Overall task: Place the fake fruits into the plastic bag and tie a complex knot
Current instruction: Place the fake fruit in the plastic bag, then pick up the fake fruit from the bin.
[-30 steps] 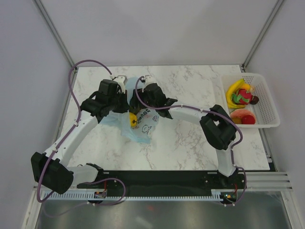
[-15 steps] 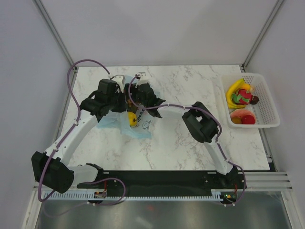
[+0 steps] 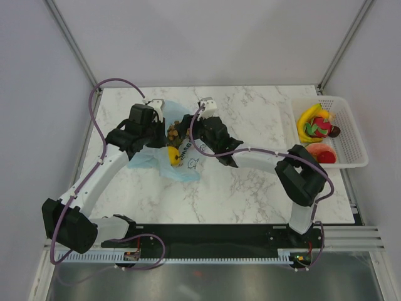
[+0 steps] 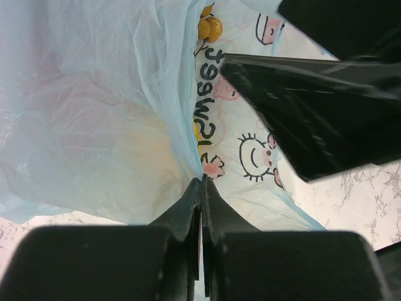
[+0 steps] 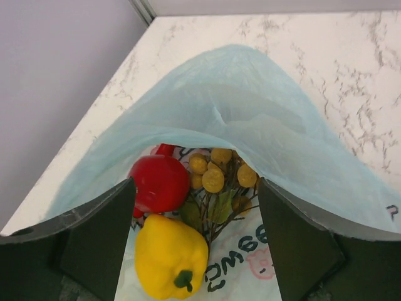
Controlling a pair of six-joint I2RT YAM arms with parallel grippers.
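Light-blue translucent film: plastic bag (image 3: 145, 160), one, lying on the marble table (image 3: 250, 188) with its white doodle panel up. A gathered fold of its edge is pinched between the closed jaws of the left gripper (image 4: 202, 183). The bag's mouth lies just ahead of the right gripper (image 5: 195, 183), whose jaws stand wide apart and grip nothing, one finger at each side of the opening.

Fake fruits in the bag, three:
- red round fruit (image 5: 160, 183), one, just ahead of the finger on the view's left;
- yellow bell pepper (image 5: 170, 254), one, between the jaws;
- tan berry cluster (image 5: 219, 170), one, ahead and midway between the jaws.

Fake fruits in the white mesh basket (image 3: 354, 133), well to the right of both grippers:
- banana bunch (image 3: 308, 119), one;
- dragon fruit (image 3: 321, 127), one;
- dark ball (image 3: 335, 131), one;
- reddish pieces (image 3: 326, 157), two, kind unclear.

Views: the right wrist alone shows the red fruit. The left wrist shows the clamped fold close up, with the pink faces and lettering. The top view alone shows the basket.

Arms: the left elbow is out at the near left, forearm reaching up to the bag. The right elbow is at the near right, forearm stretched leftward across the table. The wrists meet over the bag.
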